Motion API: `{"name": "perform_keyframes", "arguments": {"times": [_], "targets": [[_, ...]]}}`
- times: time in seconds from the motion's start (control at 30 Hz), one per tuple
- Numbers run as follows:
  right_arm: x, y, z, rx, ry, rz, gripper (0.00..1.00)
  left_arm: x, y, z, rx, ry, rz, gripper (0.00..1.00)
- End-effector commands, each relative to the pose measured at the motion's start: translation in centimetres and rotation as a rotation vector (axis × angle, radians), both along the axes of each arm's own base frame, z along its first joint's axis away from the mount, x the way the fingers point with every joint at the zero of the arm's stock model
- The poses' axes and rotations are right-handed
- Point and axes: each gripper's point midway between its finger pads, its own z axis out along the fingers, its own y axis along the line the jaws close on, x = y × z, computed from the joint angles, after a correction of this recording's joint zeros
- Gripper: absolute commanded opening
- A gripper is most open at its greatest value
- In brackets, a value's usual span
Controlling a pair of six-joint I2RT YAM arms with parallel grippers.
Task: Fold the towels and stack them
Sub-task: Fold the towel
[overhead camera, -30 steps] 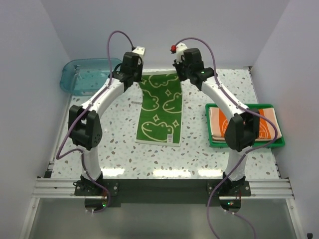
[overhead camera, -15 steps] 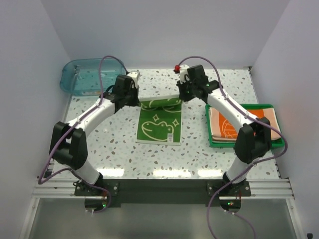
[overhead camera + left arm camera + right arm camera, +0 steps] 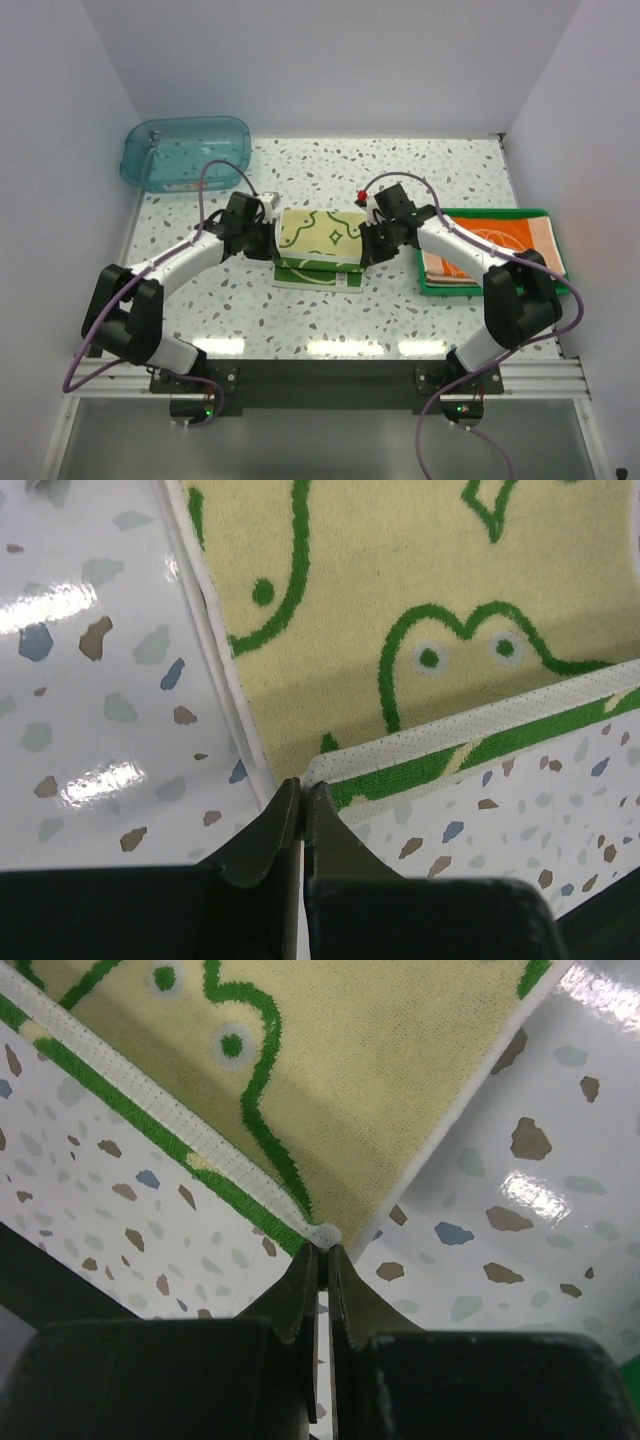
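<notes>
The green towel point(image 3: 318, 238) lies mid-table, folded over toward the near edge, so its pale yellow reverse faces up. A strip of its green face shows at the near edge. My left gripper point(image 3: 268, 240) is shut on the towel's left corner point(image 3: 318, 770), low over the table. My right gripper point(image 3: 368, 246) is shut on the right corner point(image 3: 325, 1232). The yellow reverse fills part of both the left wrist view point(image 3: 400, 610) and the right wrist view point(image 3: 380, 1070). The orange towel point(image 3: 500, 240) lies folded in a green tray point(image 3: 432, 288) at the right. The striped towel is out of view.
A clear blue plastic bin point(image 3: 185, 150) stands at the far left corner. The green tray sits close to my right forearm. White walls enclose the speckled table point(image 3: 400, 310) on three sides.
Both grippers have brought the towel's far edge from high at the back down toward the near edge. The towel is now folded in half with the yellow side up.
</notes>
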Motion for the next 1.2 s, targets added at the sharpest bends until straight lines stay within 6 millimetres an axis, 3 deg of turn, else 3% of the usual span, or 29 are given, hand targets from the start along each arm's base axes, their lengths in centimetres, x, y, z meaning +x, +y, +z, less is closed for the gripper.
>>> {"name": "perform_keyframes", "arguments": {"times": [0.0, 0.1, 0.43, 0.53, 0.67, 0.8, 0.87, 0.97, 1.03, 1.17], "targets": [[0.2, -0.9, -1.0, -0.025, 0.017, -0.075, 0.00, -0.1, 1.8, -1.9, 0.068, 0.039, 0.062, 0.00], [0.2, -0.7, -1.9, -0.022, 0.033, -0.077, 0.00, -0.1, 2.4, -2.7, 0.104, 0.055, 0.080, 0.00], [-0.6, -0.6, -4.1, -0.039, 0.097, -0.064, 0.00, -0.3, 2.2, -2.9, 0.104, 0.075, 0.070, 0.04], [-1.1, -0.3, -4.2, -0.030, 0.109, -0.042, 0.02, -0.7, 1.9, -2.8, 0.091, 0.081, 0.058, 0.10], [-2.4, 0.7, -3.9, -0.017, 0.119, 0.017, 0.21, -1.4, 1.6, -2.4, 0.071, 0.089, 0.049, 0.25], [-4.8, 1.8, -3.0, -0.005, 0.121, 0.108, 0.27, -2.8, 1.4, -1.5, 0.033, 0.095, 0.052, 0.46], [-6.3, 2.2, -2.2, -0.004, 0.117, 0.147, 0.30, -3.5, 1.3, -0.4, 0.002, 0.080, 0.051, 0.65], [-8.2, 2.1, -1.3, 0.014, 0.127, 0.183, 0.35, -4.5, 1.4, 0.8, -0.033, 0.055, 0.065, 0.77], [-8.7, 1.7, -0.8, 0.012, 0.118, 0.187, 0.36, -4.7, 1.5, 1.3, -0.046, 0.039, 0.073, 0.78], [-7.5, 1.3, 0.6, -0.005, 0.032, 0.170, 0.37, -3.9, 1.1, 2.0, -0.055, 0.019, 0.077, 0.74]]}}
